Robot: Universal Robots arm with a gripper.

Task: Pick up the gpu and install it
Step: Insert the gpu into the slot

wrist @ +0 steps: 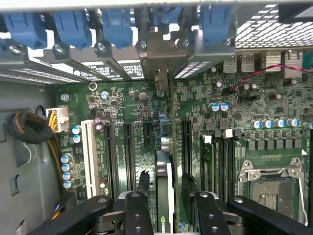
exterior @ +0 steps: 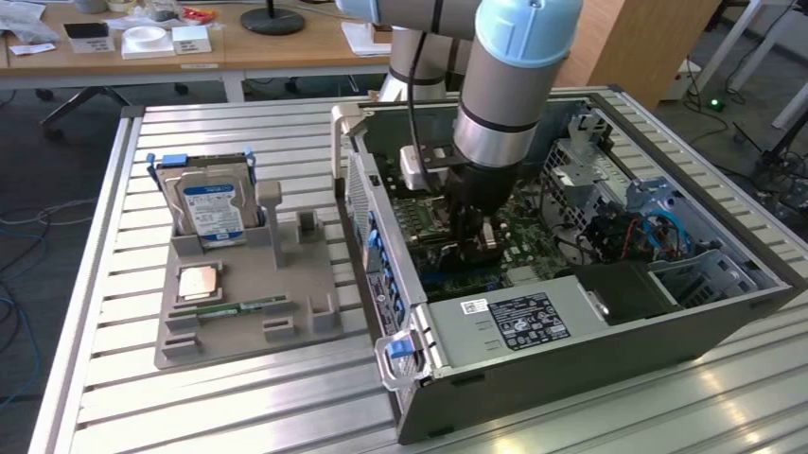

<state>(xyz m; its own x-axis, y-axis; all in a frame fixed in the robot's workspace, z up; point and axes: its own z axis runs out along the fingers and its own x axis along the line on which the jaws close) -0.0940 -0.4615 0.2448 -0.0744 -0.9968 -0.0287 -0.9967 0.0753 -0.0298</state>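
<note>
While the arm reaches down into the open computer case (exterior: pixel 555 350), the end effector (wrist: pixel 166 196) straddles the gpu (wrist: pixel 164 171), fingers (wrist: pixel 143 183) spread; card stands edge-on in a motherboard (wrist: pixel 195 127) slot.

Between the claw's fingers (wrist: pixel 143 188), the gpu (wrist: pixel 164 191) stands edge-on in the motherboard (wrist: pixel 127 127), its faces hidden and its near end cut off by the frame. Beside the claw, the CPU socket (wrist: pixel 271 183) also runs off the edge. In the exterior view the arm (exterior: pixel 512 85) hides the board slots beneath the claw.
</note>
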